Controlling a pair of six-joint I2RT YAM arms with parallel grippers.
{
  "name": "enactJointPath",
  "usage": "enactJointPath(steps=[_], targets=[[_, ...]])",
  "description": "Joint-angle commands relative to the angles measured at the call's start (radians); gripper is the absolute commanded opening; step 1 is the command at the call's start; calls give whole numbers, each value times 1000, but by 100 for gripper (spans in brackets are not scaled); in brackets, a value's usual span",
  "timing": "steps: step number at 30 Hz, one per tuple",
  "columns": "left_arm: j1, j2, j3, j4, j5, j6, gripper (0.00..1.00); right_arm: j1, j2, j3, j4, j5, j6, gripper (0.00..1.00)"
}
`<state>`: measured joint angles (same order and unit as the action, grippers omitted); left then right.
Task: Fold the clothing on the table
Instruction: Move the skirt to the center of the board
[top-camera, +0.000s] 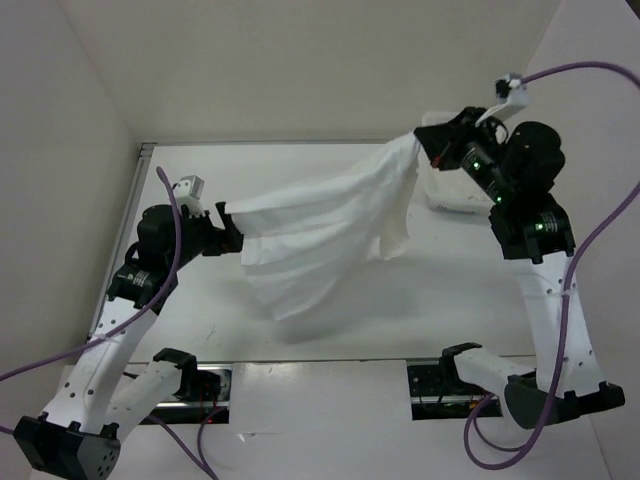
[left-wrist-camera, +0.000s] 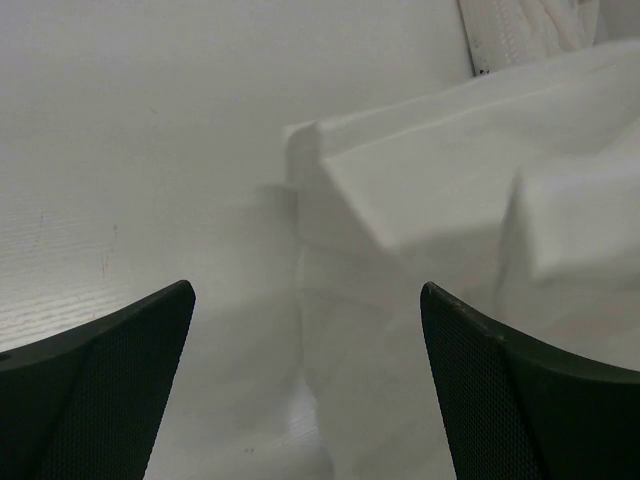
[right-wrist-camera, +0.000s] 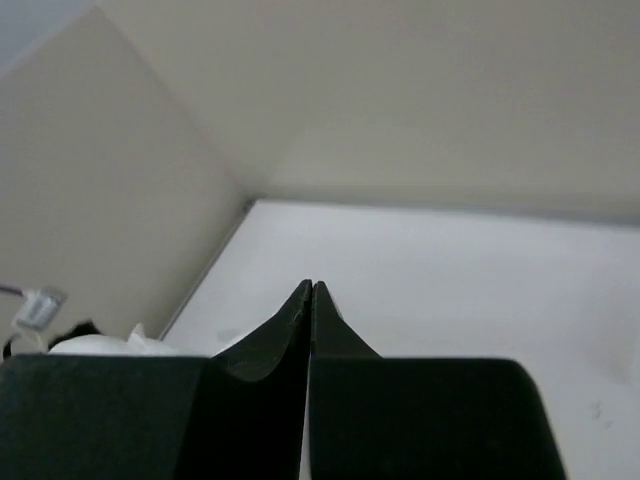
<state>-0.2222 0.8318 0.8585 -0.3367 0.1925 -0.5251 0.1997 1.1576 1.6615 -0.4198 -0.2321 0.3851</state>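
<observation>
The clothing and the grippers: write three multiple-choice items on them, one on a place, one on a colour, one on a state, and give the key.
1. Where does the clothing reach its far-right end?
A. at the right gripper
B. at the right arm's base
C. inside a drawer

2. What colour is the clothing?
A. blue
B. white
C. red

3. How does the left gripper stand?
A. shut on the fabric
B. shut, empty
C. open

Key: 1 A, the fabric runs up to a point at that gripper in the top view. 2 B, it shows white in both views that catch it. 3 C, its fingers stand wide apart in the left wrist view.
</observation>
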Motion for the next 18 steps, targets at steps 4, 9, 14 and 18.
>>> enactJointPath(steps=[4, 9, 14, 18], targets=[[-5, -7, -7, 36, 25, 7, 100, 15, -13, -316, -89, -186, 26, 23], [-5, 3, -7, 36, 34, 7, 100, 24, -34, -448, -148, -141, -28, 100], [-60, 116, 5, 38, 122, 17, 100, 33, -114, -525, -188, 46, -48, 97], [-257, 180, 14, 51, 148, -1, 97, 33, -124, -575, -247, 284, 14, 74]])
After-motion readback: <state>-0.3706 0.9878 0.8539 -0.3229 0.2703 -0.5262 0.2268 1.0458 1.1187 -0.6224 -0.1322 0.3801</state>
